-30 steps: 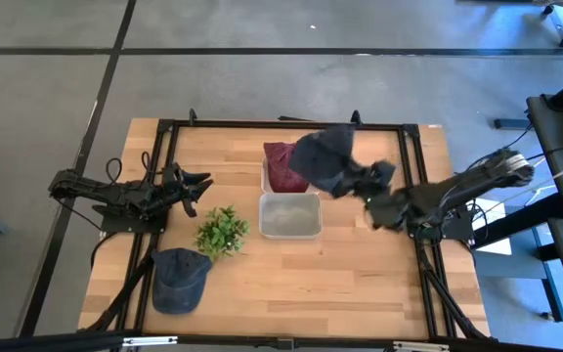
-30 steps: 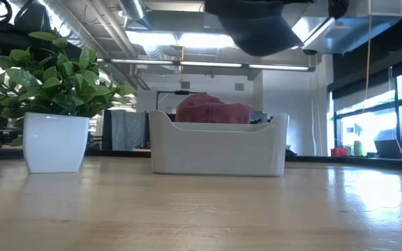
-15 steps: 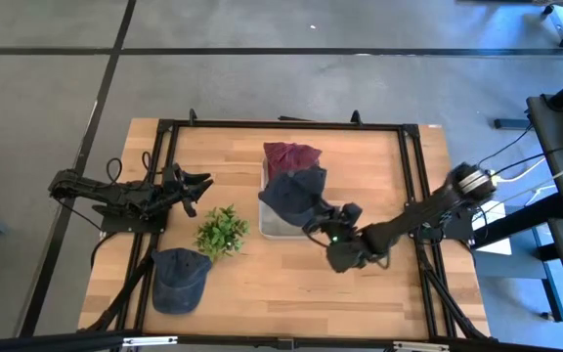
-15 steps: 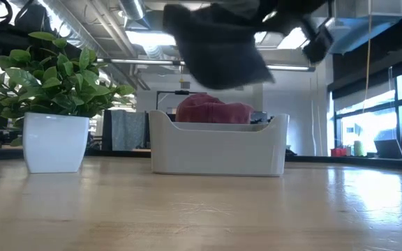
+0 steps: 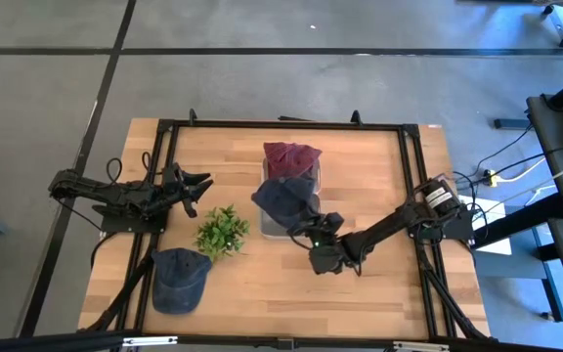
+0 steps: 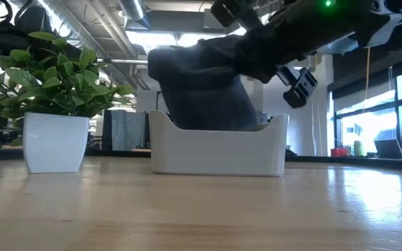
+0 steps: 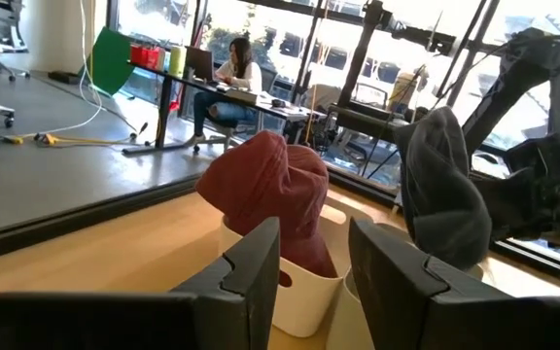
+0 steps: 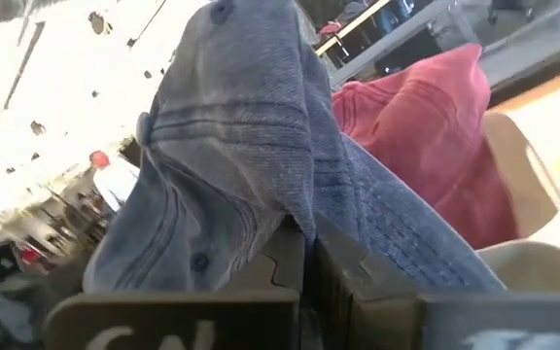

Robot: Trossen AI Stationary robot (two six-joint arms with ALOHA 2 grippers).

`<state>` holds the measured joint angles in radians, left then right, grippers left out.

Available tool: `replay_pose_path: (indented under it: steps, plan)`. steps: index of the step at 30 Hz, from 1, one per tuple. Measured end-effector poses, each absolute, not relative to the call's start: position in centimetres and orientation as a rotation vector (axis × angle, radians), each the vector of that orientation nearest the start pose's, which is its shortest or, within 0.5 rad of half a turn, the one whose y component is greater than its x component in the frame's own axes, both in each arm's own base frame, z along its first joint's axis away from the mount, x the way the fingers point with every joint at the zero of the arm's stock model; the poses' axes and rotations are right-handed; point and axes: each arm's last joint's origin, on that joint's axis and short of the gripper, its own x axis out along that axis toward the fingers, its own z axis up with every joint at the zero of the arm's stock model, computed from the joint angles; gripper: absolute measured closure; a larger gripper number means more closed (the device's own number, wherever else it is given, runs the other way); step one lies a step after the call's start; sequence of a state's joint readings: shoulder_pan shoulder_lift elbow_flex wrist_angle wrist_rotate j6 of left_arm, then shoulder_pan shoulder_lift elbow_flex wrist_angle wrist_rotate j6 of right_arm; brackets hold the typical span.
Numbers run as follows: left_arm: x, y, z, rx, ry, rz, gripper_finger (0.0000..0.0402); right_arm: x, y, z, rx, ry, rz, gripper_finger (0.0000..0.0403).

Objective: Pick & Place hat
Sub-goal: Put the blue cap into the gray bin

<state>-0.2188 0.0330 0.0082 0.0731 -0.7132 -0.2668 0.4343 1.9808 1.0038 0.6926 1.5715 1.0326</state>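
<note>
A dark grey-blue hat (image 5: 283, 198) hangs over the near white bin (image 5: 311, 227), and its lower part sits behind the bin's front wall (image 6: 218, 150). My right gripper (image 5: 313, 238) is shut on it, at the bin's near right side. A red hat (image 5: 291, 156) lies in the far bin. A second blue cap (image 5: 179, 278) lies flat on the table at the near left. My left gripper (image 5: 199, 186) is open and empty at the table's left, and points toward the bins. My right gripper pinches a fold of the hat's cloth (image 8: 304, 228) between its two shut fingers, at the hat's end opposite its top button (image 8: 224, 12). The fingers come in about level from the table's near right. The hat droops from them into the near bin (image 6: 201, 104), slack.
A small green plant in a white pot (image 5: 222, 232) stands left of the near bin. The two white bins stand side by side at the table's middle, the far one (image 7: 299, 292) with the red hat. A dark frame (image 5: 164, 127) runs round the table.
My right gripper has swung from the far right toward the table's near left and down, still shut on the grey-blue hat. The hat has gone from high beside the far bin down into the near bin, where its lower part now sits inside the walls.
</note>
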Motion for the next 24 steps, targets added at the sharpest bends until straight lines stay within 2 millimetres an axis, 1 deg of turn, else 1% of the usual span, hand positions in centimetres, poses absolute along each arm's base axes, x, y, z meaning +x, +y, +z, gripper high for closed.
replay_pose_path:
  steps: [2,8,18,24]
  plan:
    - [9.4,-0.15,17.04,-0.283,-0.109,0.486,0.028,35.52,13.29,15.8,0.637,-0.408,-1.087,0.0393]
    - [9.4,-0.15,17.04,-0.283,-0.109,0.487,0.028,35.62,13.31,15.89,0.628,-0.4,-1.086,0.0391]
    - [9.4,-0.15,17.04,-0.283,-0.109,0.487,0.028,35.73,13.16,15.79,0.627,-0.381,-1.07,0.0358]
    - [9.4,-0.15,17.03,-0.282,-0.108,0.487,0.028,35.8,12.97,15.79,0.626,-0.382,-1.075,0.0352]
